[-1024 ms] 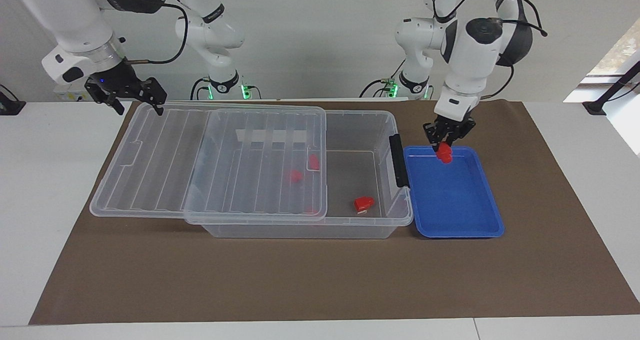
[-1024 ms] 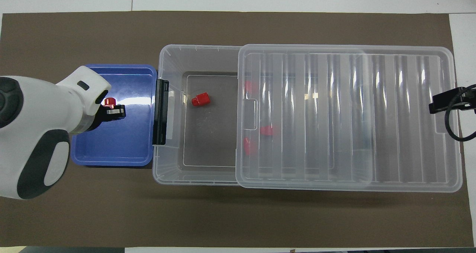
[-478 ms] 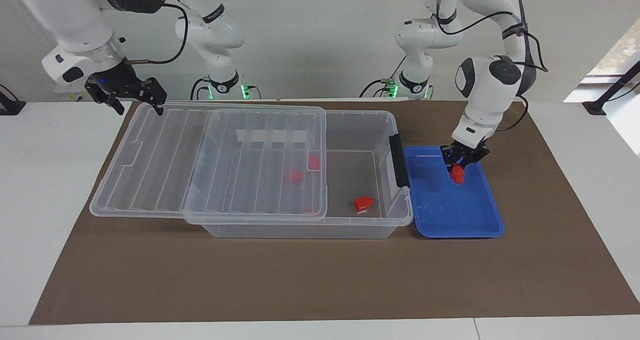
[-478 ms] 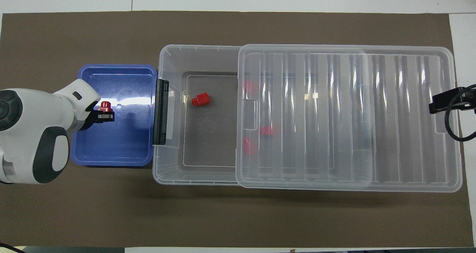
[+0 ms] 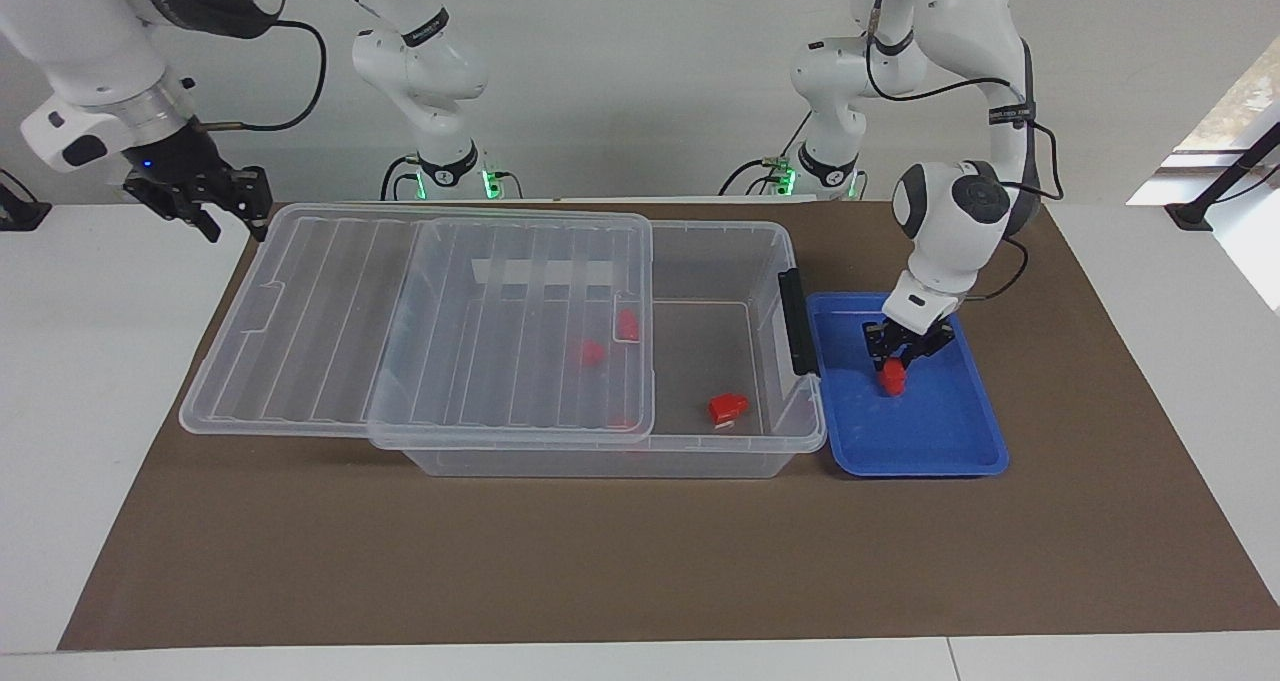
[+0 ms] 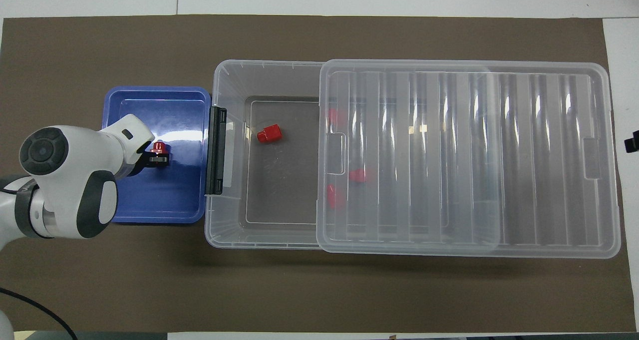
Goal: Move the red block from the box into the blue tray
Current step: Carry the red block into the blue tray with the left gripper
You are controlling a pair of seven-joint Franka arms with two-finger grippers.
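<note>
A brown mat [image 5: 600, 561] is covering the middle of a white table [image 5: 80, 411]. On the mat, a large clear box [image 5: 720, 261] is sitting with its ribbed clear lid [image 5: 330, 321] slid partway off toward the right arm's end of the table, so that the lid is covering most of the box and overhanging its end there. The uncovered part of the box is lying toward the left arm's end, where a black latch handle [image 5: 795, 321] is closing off its end wall.

Just beside that handle, a blue tray [image 5: 960, 456] is resting on the mat, touching or nearly touching the box.

The left gripper [image 5: 897, 359] is reaching down into the tray, near its middle. Its fingers are standing on either side of a red block [image 5: 891, 379], which is sitting at the tray floor; whether they are gripping the block or slightly parted from it cannot be told.

A second red block [image 5: 728, 408] is lying in the open part of the box, and three more [image 5: 627, 323] are showing dimly through the lid.

The right gripper [image 5: 215, 206] is hanging in the air over the table, just off the overhanging end of the lid, holding nothing. Its jaws are standing open, but how wide cannot be told.
</note>
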